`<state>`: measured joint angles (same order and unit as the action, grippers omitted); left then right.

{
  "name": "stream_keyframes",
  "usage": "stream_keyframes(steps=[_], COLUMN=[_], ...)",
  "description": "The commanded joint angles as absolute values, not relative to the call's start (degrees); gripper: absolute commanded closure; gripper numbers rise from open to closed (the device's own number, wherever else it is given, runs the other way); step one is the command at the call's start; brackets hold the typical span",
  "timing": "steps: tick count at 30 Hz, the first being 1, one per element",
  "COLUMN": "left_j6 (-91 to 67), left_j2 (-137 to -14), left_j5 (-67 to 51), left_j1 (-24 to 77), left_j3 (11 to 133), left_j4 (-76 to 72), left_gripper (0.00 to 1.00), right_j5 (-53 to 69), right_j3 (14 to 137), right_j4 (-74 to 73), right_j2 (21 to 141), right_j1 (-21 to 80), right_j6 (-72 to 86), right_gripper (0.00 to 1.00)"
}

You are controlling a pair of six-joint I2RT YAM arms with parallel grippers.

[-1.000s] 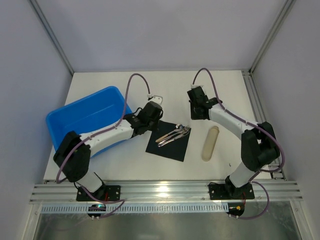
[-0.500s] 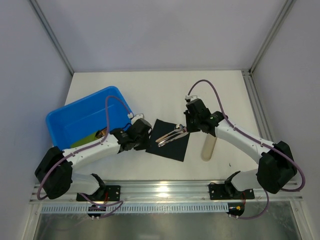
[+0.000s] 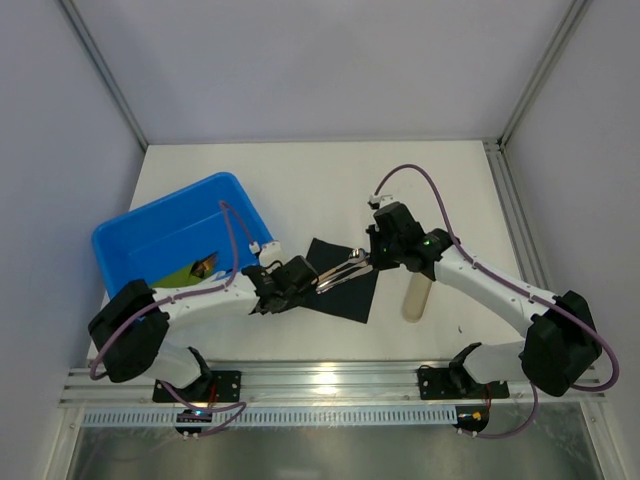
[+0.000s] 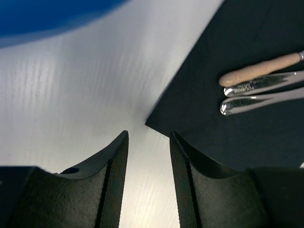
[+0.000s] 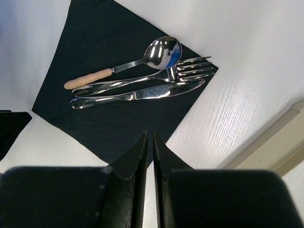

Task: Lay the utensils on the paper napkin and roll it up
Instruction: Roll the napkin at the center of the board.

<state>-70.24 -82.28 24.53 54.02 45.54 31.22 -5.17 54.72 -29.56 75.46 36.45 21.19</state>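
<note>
Left wrist view cuts the utensils (image 4: 266, 84) off at its right edge.

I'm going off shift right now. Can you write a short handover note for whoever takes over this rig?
Left gripper: open, empty, low at one corner of the paper napkin.
Right gripper: shut, empty, hovering at the napkin's edge.
Utensils: spoon, fork and knife lie side by side on the napkin, which is flat on the table.
Done: utensils placed.
Left: roll up the napkin.
</note>
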Motion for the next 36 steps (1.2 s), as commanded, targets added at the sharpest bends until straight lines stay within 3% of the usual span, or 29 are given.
stream_keyframes(steps=[1, 18, 23, 36], left_j6=[-76.5, -79.9, -79.5, -80.5], left_j2=[-83.7, -90.4, -92.8, -92.4], left_j5=[32.2, 29.9, 28.9, 31.0], left_j1=[54.0, 53.7, 53.7, 53.7], left_j3=[46.6, 48.0, 48.2, 46.8], left_j4=[33.8, 32.4, 29.7, 29.7], left_gripper=[0.58, 0.58, 0.64, 0.99], right_j5=[-5.3, -5.5, -5.6, -5.5], right_j3=[54.3, 54.6, 54.6, 54.4], right_j4=[-27.7, -27.3, -27.3, -27.5], right_j2=[73.3, 74.3, 74.5, 74.2], right_j1=[37.0, 37.0, 37.0, 37.1], right_j6=[21.5, 21.4, 21.4, 21.4], right_gripper=[0.88, 0.89, 0.89, 0.89])
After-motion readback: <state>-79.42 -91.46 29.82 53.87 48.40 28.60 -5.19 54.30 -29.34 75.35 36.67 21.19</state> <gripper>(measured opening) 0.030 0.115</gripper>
